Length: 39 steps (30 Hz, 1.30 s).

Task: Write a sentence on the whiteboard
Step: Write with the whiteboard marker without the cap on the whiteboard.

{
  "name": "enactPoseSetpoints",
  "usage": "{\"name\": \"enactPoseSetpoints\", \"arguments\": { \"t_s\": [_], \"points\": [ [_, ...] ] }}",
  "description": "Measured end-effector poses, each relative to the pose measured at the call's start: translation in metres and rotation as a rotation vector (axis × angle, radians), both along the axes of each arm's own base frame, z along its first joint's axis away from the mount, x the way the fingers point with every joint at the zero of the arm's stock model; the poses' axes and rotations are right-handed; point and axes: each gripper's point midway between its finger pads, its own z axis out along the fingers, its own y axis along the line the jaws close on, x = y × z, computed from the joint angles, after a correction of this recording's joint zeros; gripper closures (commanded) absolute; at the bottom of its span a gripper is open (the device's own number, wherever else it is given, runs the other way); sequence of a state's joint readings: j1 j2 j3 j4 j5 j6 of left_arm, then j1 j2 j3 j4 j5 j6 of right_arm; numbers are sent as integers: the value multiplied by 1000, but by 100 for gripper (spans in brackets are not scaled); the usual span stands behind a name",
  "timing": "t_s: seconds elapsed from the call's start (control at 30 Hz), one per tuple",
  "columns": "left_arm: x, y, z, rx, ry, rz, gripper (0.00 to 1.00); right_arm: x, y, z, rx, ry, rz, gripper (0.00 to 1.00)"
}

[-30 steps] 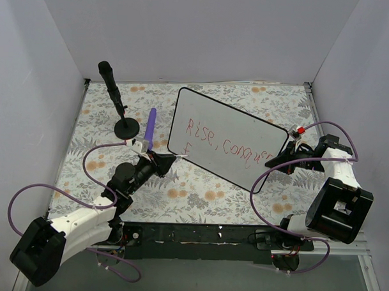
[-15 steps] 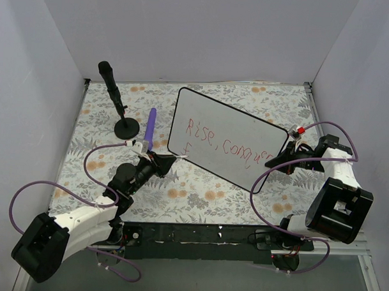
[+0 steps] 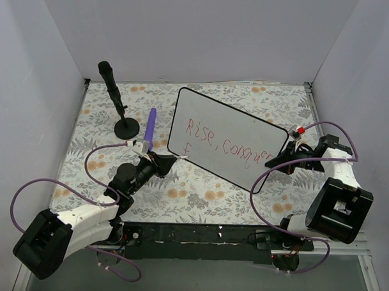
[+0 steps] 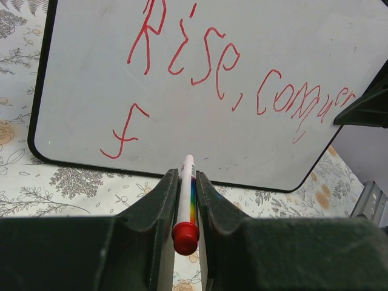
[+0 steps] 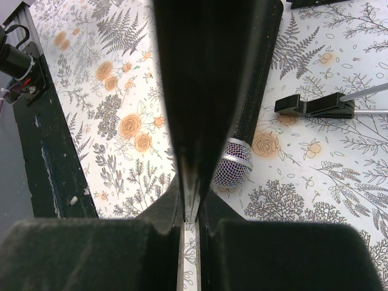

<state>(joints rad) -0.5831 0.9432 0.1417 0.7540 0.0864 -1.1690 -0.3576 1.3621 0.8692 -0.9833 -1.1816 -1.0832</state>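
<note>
- While nothing shifts on the whiteboard [image 3: 246,125] at frame centre over this last second, the sentence [image 4: 206,57] stays at "Rise, conquer" and a lone "f": unfinished, I'd say.
- Left claw [image 4: 185,177] reaches low from lower left, clamping the marker [image 4: 187,197], tip by the board's bottom edge.
- Right claw [image 3: 275,160] pinches the right rim.

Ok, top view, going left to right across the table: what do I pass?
Mic stand → purple stick → whiteboard → right arm.
</note>
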Motion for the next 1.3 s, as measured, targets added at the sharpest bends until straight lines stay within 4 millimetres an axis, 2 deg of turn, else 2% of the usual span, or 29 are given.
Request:
{"name": "enactPoseSetpoints", "arguments": {
  "t_s": [0.17,0.43,0.73,0.9,1.1,1.3],
  "points": [
    [0,-3,-2,-2,2,-16,100,0,0,0,0,0,0,99],
    [-3,-9,-19,35,40,-57,100,0,0,0,0,0,0,99],
    [-5,-12,-19,41,33,-69,100,0,0,0,0,0,0,99],
    [-3,-13,-29,60,50,-66,100,0,0,0,0,0,1,99],
    [5,-14,-35,83,55,-48,100,0,1,0,0,-1,4,99],
    [20,-14,-30,98,27,-2,100,1,1,0,0,-1,3,99]
  ]
}}
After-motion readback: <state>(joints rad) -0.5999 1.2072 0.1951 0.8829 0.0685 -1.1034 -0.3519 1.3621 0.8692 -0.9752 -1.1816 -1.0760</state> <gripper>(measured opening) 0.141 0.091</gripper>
